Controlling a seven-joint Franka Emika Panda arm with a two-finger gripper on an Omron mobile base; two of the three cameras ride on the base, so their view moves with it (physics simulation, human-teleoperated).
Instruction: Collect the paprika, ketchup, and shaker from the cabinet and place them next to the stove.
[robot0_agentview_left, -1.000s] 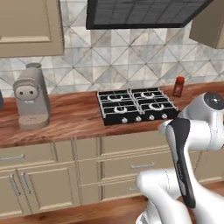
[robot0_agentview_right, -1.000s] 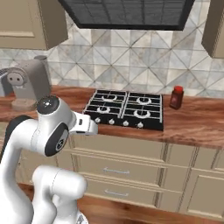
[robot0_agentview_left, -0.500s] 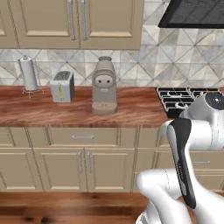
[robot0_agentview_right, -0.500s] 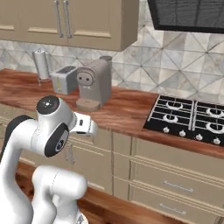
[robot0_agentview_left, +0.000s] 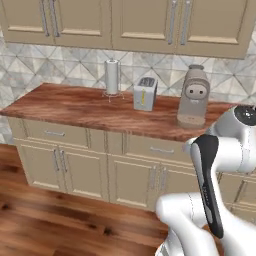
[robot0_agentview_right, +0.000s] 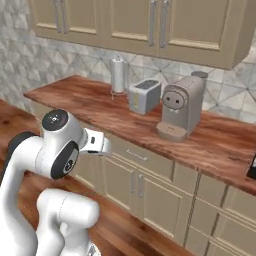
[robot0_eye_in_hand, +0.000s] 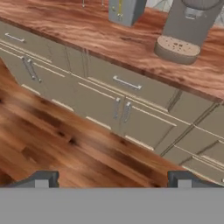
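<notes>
Gripper (robot0_eye_in_hand: 112, 179): the two dark finger tips (robot0_eye_in_hand: 40, 179) stand far apart at the bottom of the hand view, jaws spread wide, nothing between them. Straight ahead of the jaws lies bare wooden floor (robot0_eye_in_hand: 65, 144).

Beyond the floor, further along the gripper's line of sight, runs a row of beige base cabinets (robot0_eye_in_hand: 109, 100) with bar handles; above these in the hand view is the red-brown wooden countertop (robot0_eye_in_hand: 96, 37). On it, ahead and toward the right finger's side, stands a grey coffee machine (robot0_eye_in_hand: 186, 26), seen from its round perforated drip base upward. Ahead, near the middle, is the lower part of a silver toaster (robot0_eye_in_hand: 124, 9).

Left base view adds what the hand view cuts off: the whole toaster (robot0_agentview_left: 145, 93), the whole coffee machine (robot0_agentview_left: 194, 97) with its round face, a paper-towel roll (robot0_agentview_left: 112, 76) upright on a wire stand beyond the toaster, and the closed wall cabinets (robot0_agentview_left: 125, 22) above the tiled backsplash (robot0_agentview_left: 65, 70).

Right base view shows the same row from the other side, with a dark corner at the far right edge of the counter (robot0_agentview_right: 220, 145); cannot tell what it belongs to.

Paprika, ketchup, shaker: none identifiable on this stretch of counter, so appearance and orientation cannot be recorded.
</notes>
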